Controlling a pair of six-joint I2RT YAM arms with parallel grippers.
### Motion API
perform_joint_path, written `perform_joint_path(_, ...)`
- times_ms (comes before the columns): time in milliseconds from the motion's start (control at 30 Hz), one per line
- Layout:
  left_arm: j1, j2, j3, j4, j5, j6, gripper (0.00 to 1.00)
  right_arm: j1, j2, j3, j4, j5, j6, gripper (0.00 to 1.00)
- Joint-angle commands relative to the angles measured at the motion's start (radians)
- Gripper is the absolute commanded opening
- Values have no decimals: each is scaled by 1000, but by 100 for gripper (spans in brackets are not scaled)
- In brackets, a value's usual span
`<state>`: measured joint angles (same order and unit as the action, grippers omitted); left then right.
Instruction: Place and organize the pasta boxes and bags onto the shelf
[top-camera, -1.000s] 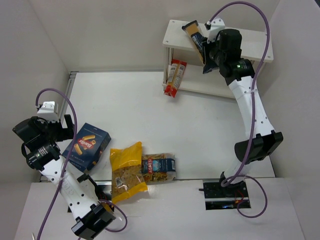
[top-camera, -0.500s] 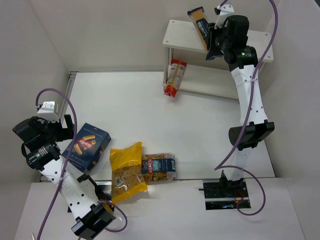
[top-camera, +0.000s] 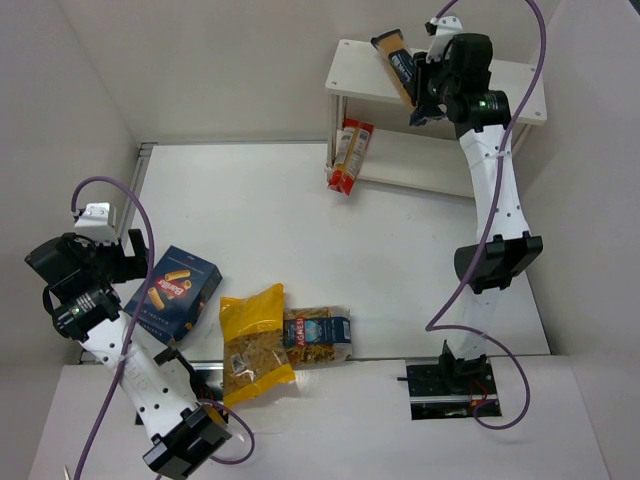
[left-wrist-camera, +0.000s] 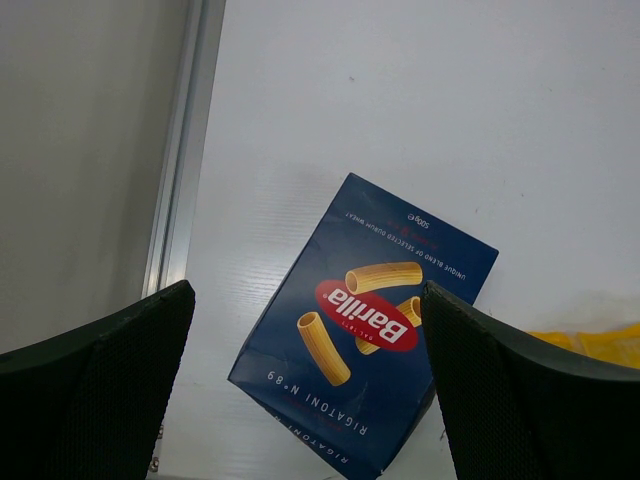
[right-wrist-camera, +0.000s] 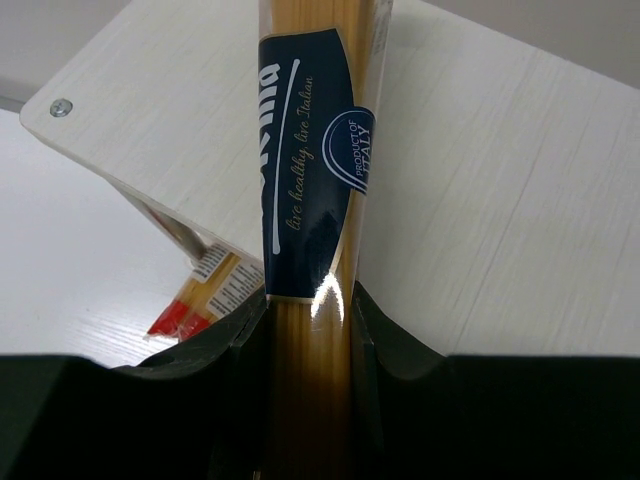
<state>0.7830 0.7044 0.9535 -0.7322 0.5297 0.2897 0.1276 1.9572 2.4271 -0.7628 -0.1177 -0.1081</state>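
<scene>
My right gripper (top-camera: 420, 92) is shut on the long spaghetti pack with a dark blue label (top-camera: 398, 66) and holds it above the top tier of the white shelf (top-camera: 350, 70). The pack (right-wrist-camera: 312, 200) sits between the pads. The red-and-white narrow pack (top-camera: 350, 155) leans at the shelf's lower tier, its end sticking out; it shows under the top board (right-wrist-camera: 200, 295). My left gripper (top-camera: 100, 262) is open above the dark blue box (top-camera: 173, 292), also in the left wrist view (left-wrist-camera: 365, 325). The yellow bag (top-camera: 252, 342) and the clear blue-labelled bag (top-camera: 318, 334) lie at the near edge.
Grey walls close in on the left and the back. A metal rail (left-wrist-camera: 185, 150) runs along the table's left edge. The shelf stands at the far right against the back wall.
My right gripper shifted the spaghetti pack slightly toward the back, above the shelf's top tier. The left arm has not moved.
</scene>
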Motion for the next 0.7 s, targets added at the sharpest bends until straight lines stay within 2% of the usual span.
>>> perform_joint_path(0,7,-11,-1,20,24,17,99,-11,-24,104,166,-14,13,0)
perform_joint_path(667,7,-20,-1,20,24,17,99,-11,52,184,157,7,22,0)
